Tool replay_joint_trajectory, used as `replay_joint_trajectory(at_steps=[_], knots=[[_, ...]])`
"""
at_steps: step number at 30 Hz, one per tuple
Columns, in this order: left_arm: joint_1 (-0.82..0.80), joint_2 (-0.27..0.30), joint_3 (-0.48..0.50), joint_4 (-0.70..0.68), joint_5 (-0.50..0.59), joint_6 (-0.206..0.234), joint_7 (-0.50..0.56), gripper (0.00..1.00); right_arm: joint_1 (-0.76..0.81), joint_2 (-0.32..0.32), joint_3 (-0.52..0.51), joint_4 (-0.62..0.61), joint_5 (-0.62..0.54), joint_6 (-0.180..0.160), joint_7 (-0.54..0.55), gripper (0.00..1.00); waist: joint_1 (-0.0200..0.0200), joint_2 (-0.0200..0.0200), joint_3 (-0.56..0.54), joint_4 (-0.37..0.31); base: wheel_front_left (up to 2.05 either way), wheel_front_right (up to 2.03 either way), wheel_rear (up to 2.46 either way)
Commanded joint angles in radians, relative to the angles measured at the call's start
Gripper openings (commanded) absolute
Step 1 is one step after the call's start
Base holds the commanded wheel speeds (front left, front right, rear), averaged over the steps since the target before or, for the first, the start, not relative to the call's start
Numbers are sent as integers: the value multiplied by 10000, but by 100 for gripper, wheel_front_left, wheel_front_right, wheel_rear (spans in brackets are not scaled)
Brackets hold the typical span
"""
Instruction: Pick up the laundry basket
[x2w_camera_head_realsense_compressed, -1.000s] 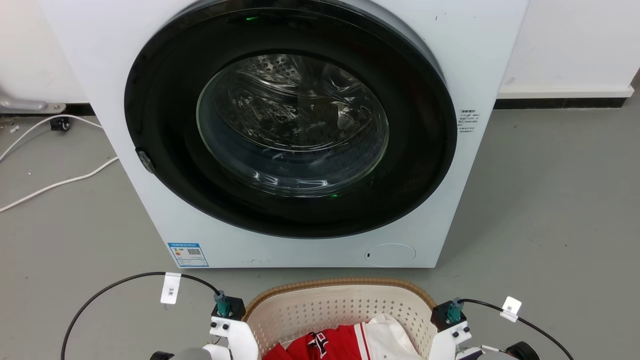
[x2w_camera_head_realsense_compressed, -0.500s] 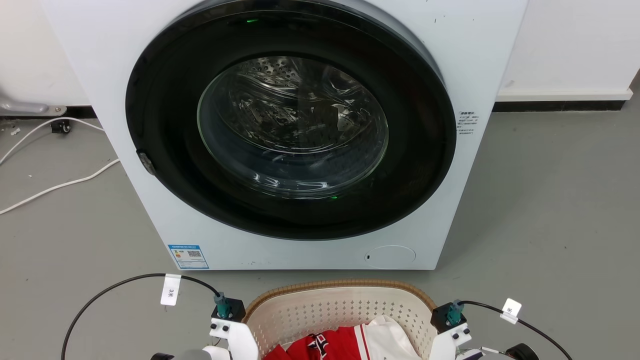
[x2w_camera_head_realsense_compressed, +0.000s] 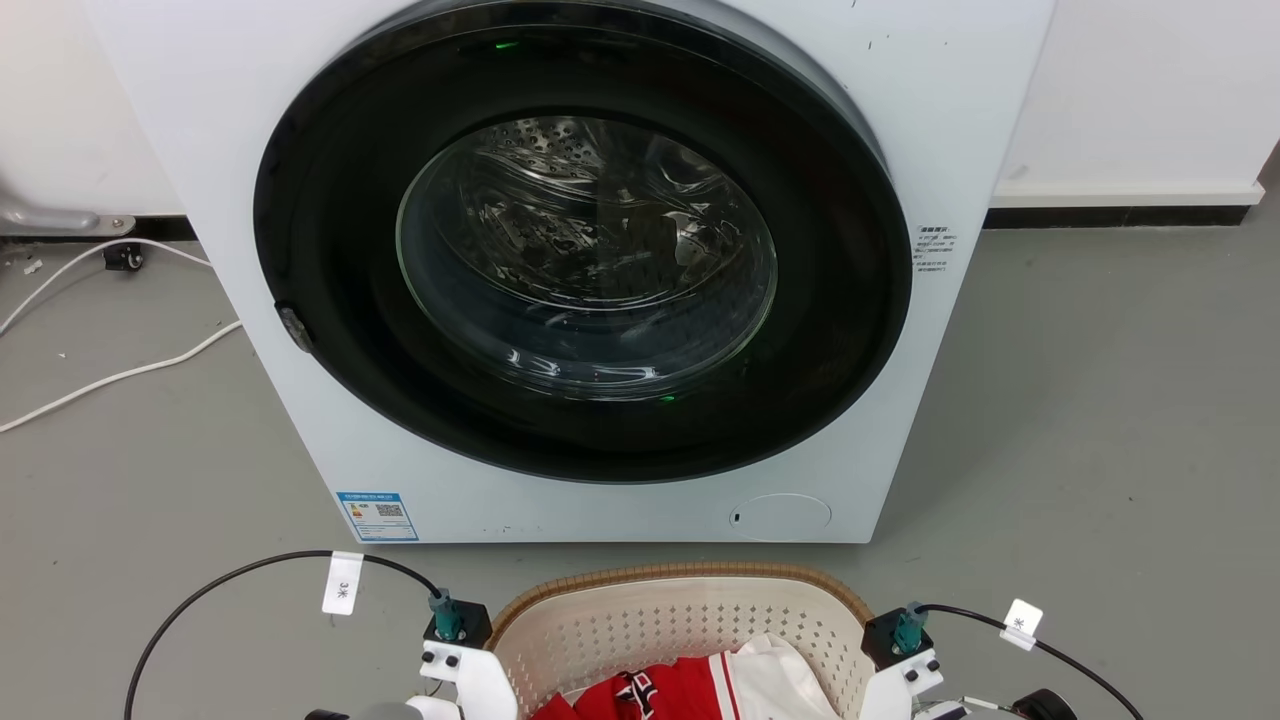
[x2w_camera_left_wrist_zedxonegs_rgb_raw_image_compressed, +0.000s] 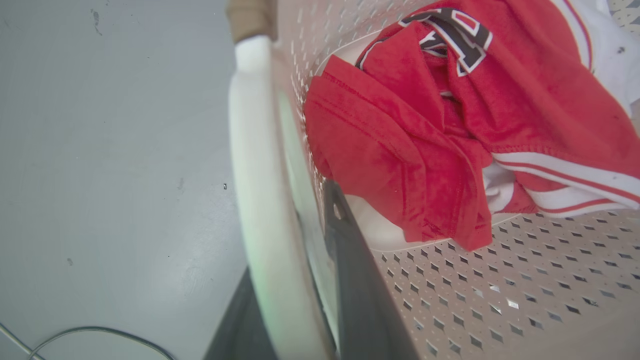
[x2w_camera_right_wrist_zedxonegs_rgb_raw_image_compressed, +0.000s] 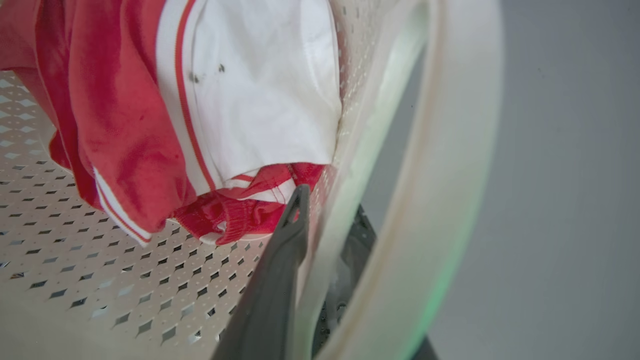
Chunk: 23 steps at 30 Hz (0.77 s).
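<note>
The laundry basket (x2w_camera_head_realsense_compressed: 690, 574), cream perforated plastic with a brown woven rim, sits at the bottom of the head view in front of the washer. It holds red and white clothes (x2w_camera_head_realsense_compressed: 700, 685). My left wrist (x2w_camera_head_realsense_compressed: 455, 630) and right wrist (x2w_camera_head_realsense_compressed: 897, 632) flank its two ends. In the left wrist view my left gripper (x2w_camera_left_wrist_zedxonegs_rgb_raw_image_compressed: 295, 240) straddles the basket wall (x2w_camera_left_wrist_zedxonegs_rgb_raw_image_compressed: 500, 290) under the white handle (x2w_camera_left_wrist_zedxonegs_rgb_raw_image_compressed: 255, 175), one finger inside and one outside. My right gripper (x2w_camera_right_wrist_zedxonegs_rgb_raw_image_compressed: 330, 205) clamps the opposite wall (x2w_camera_right_wrist_zedxonegs_rgb_raw_image_compressed: 100, 280) the same way, beneath its handle (x2w_camera_right_wrist_zedxonegs_rgb_raw_image_compressed: 450, 175).
A white front-loading washing machine (x2w_camera_head_realsense_compressed: 330, 430) with its round dark door shut stands just beyond the basket. A white cable (x2w_camera_head_realsense_compressed: 110, 372) lies on the grey floor at the left. Bare floor (x2w_camera_head_realsense_compressed: 1100, 430) stretches to the right, up to the wall.
The whole head picture has slid down a little, so the camera moved. Both wrists keep their places beside the basket.
</note>
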Motion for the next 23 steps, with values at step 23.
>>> replay_joint_trajectory(at_steps=[23], knots=[[-147, -38, -351, -14, -289, -122, -26, 0, -42, 33, 197, 2, 155, 86, -79, 0, 0, -1, -15, -7, 0, 0, 0]])
